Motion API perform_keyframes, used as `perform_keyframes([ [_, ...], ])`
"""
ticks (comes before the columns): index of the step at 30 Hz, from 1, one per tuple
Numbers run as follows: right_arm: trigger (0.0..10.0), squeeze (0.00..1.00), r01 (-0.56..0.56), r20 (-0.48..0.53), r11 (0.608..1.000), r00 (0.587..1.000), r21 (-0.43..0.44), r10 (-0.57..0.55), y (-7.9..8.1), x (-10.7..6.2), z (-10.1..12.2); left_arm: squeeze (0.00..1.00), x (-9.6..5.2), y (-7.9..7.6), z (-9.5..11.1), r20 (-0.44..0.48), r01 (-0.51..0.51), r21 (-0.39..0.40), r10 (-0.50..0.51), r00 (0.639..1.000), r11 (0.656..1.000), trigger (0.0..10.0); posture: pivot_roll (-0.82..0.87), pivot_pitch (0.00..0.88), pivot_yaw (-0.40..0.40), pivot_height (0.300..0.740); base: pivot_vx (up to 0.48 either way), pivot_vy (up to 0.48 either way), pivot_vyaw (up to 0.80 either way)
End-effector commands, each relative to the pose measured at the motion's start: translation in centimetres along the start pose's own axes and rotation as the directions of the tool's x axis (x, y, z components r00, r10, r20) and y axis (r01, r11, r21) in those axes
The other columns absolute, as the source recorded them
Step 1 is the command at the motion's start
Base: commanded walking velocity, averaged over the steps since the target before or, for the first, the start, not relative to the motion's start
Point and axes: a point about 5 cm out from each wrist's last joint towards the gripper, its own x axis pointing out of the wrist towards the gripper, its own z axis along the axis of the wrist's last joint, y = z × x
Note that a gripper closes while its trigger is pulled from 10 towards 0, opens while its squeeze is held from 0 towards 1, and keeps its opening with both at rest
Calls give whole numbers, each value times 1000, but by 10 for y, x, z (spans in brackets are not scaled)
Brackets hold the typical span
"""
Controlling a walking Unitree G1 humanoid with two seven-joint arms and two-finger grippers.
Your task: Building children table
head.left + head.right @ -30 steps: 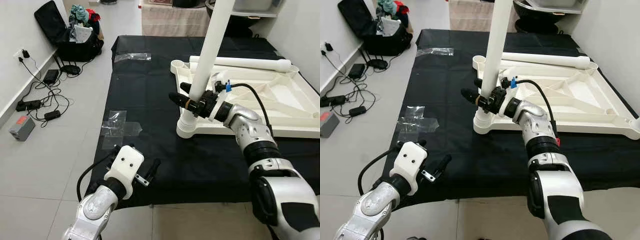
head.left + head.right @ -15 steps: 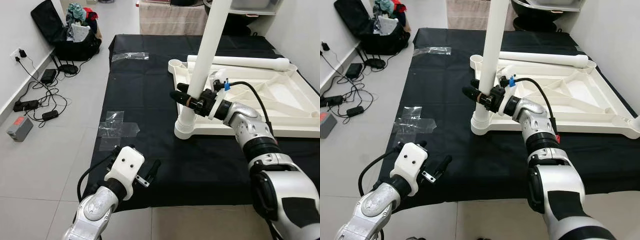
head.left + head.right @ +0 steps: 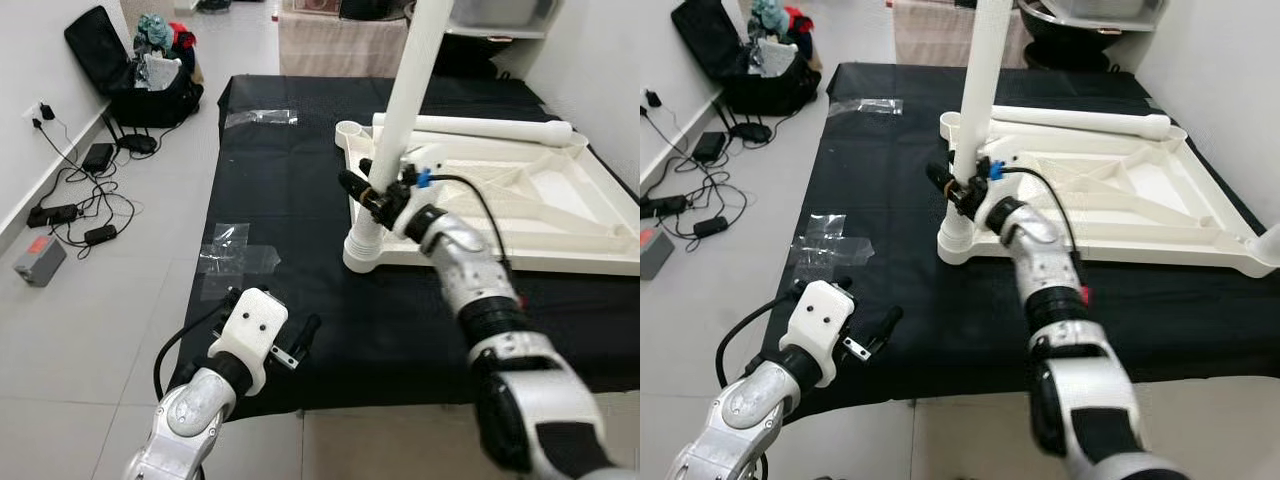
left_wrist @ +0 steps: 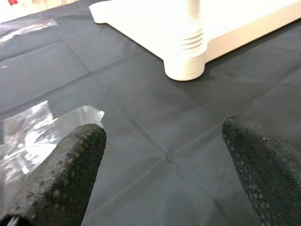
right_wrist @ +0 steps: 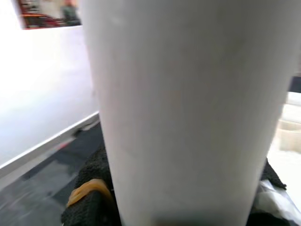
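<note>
Black cloth [image 3: 290, 190] is covering the table in front of you, with the white upturned tabletop [image 3: 520, 200] lying on it. Your right gripper [image 3: 372, 195] is clenching its fingers around the upright white leg [image 3: 405, 110], which is standing in the tabletop's near corner socket [image 3: 365, 250]. A second leg [image 3: 470, 127] is lying across the far edge. Your left gripper [image 4: 164, 155] is hovering low over the cloth near clear tape [image 3: 235, 250], its fingers [image 4: 66, 174] spread apart and holding nothing
</note>
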Motion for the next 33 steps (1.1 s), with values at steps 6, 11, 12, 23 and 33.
perform_keyframes([
  [6, 0, 0, 495, -141, 867, 855, -57, -498, 8, -28, -35, 0, 2, -3, -5, -12, 19, -4, -19, 1000, 1000, 10000, 111, 140, -42, 740, 0, 0, 0],
  [11, 0, 0, 646, -112, 763, 758, -2, -643, 31, -30, -23, 0, 2, -4, -4, -11, 24, -7, -24, 1000, 1000, 10000, 110, 142, -43, 740, 0, 0, 0],
  [12, 0, 0, 646, -112, 763, 758, -2, -643, 31, -30, -23, 0, 2, -4, -4, -11, 24, -7, -24, 1000, 1000, 10000, 110, 142, -43, 740, 0, 0, 0],
  [23, 10000, 1000, 613, -86, 787, 790, 72, -607, 68, -21, -4, 0, 1, -6, -6, -15, 21, -14, -21, 1000, 1000, 10000, 105, 151, -48, 740, 0, 0, 0],
  [33, 10000, 0, 367, 16, 921, 928, 129, -372, 55, -19, 4, 0, 2, -5, -6, -16, 20, -15, -20, 1000, 1000, 10000, 105, 148, -45, 740, 0, 0, 0],
])
